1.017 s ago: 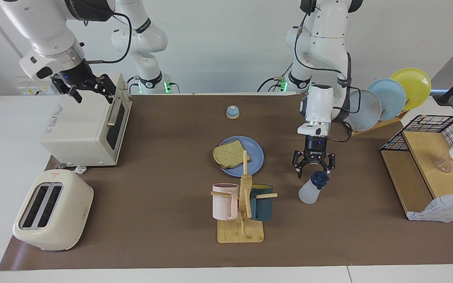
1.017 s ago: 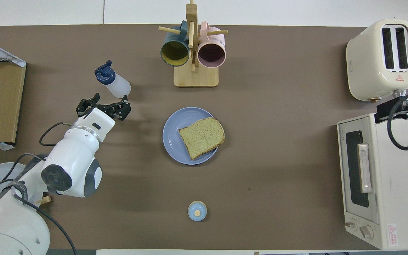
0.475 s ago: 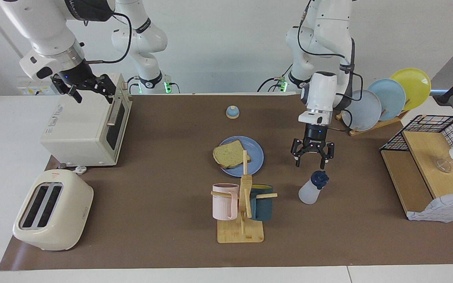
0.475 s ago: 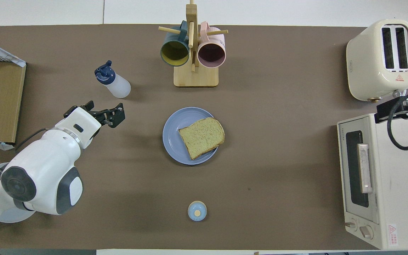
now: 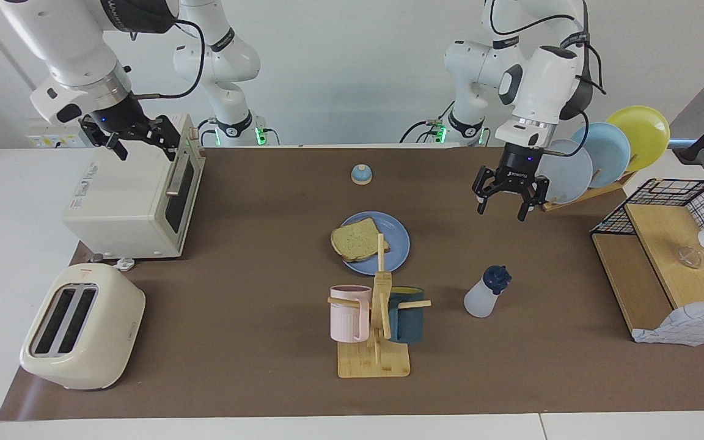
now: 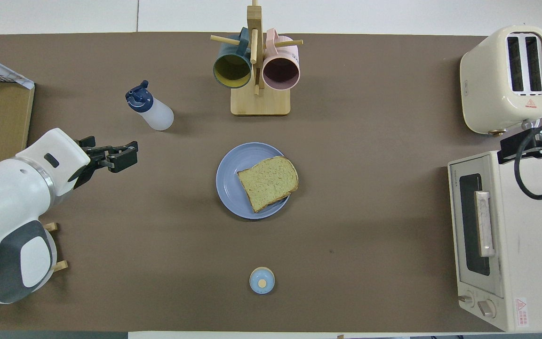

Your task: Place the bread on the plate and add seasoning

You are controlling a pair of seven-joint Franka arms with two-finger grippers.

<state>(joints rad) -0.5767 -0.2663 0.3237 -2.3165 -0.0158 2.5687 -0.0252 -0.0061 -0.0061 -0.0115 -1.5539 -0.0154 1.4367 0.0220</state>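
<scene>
Left hand (image 5: 506,197) hangs open, well apart from seasoning (image 5: 485,294).

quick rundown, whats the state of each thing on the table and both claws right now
bread: lying flat on the plate
plate: flat on the table, holding the bread
seasoning bottle: capped, standing free on the table
left claw: open, empty, up over bare table
right claw: empty, up over the toaster oven, waiting
toaster oven: door shut
toaster: slots empty
mugs: hung on the wooden rack
</scene>
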